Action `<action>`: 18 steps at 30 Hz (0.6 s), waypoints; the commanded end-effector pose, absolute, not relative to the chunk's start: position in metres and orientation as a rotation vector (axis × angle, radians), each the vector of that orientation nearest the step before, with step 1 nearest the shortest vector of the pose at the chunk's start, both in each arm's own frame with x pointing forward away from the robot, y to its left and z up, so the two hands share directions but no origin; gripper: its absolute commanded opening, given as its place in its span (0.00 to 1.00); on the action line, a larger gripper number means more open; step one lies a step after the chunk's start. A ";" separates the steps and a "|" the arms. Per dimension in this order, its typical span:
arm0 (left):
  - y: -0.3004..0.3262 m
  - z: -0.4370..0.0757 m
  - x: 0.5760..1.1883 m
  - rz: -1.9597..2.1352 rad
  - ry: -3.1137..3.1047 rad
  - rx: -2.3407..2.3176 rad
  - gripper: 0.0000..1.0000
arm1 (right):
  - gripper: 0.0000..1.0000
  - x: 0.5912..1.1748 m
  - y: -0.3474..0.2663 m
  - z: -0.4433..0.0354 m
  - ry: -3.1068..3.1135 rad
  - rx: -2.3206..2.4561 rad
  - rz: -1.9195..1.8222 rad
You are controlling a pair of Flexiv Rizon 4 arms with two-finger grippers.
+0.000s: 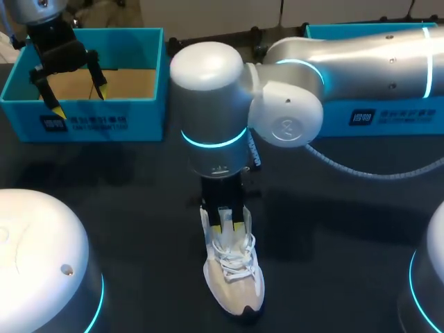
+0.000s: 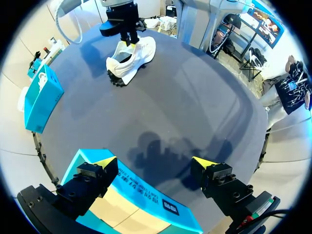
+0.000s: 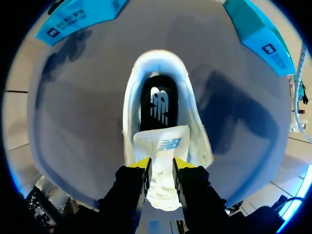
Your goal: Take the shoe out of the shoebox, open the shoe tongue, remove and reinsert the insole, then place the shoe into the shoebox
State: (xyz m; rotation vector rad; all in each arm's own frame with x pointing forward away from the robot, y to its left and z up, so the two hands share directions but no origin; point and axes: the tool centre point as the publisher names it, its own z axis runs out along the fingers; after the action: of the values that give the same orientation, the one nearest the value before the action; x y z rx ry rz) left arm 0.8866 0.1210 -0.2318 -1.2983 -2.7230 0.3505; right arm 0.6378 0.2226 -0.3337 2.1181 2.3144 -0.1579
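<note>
Shoe (image 1: pixel 234 277): white, upright on its sole on the table (image 1: pixel 333 229), well apart from the shoebox (image 1: pixel 149 69), so both arms can get at it. Tongue (image 3: pixel 161 146): pinched between the narrow fingers of my right gripper (image 3: pixel 161 163), apparently to pull it clear of the opening. Insole (image 3: pixel 157 102): dark, seated inside (not yet taken out, I judge). Left gripper (image 2: pixel 155 162): fingers wide, holding nothing, hanging over the shoebox's front wall, clear of the work.
</note>
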 end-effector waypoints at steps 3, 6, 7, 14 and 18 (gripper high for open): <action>0.121 -0.231 0.887 0.346 -2.722 -1.299 1.00 | 0.29 0.643 0.223 -0.329 2.360 2.070 -0.137; 0.121 -0.231 0.887 0.346 -2.722 -1.299 1.00 | 0.31 0.653 0.224 -0.339 2.409 2.017 -0.109; 0.121 -0.231 0.887 0.346 -2.722 -1.299 1.00 | 0.31 0.656 0.225 -0.341 2.419 2.008 -0.111; 0.121 -0.231 0.887 0.346 -2.722 -1.299 1.00 | 0.30 0.666 0.222 -0.352 2.454 2.002 -0.108; 0.121 -0.231 0.887 0.346 -2.722 -1.299 1.00 | 0.36 0.657 0.219 -0.320 2.441 1.943 -0.116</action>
State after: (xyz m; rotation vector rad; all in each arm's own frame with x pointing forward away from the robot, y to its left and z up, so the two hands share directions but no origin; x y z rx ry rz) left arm 0.8866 0.1210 -0.2318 -1.2984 -2.7230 0.3505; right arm 0.6641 0.2210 -0.3484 1.9899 2.4540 -0.1308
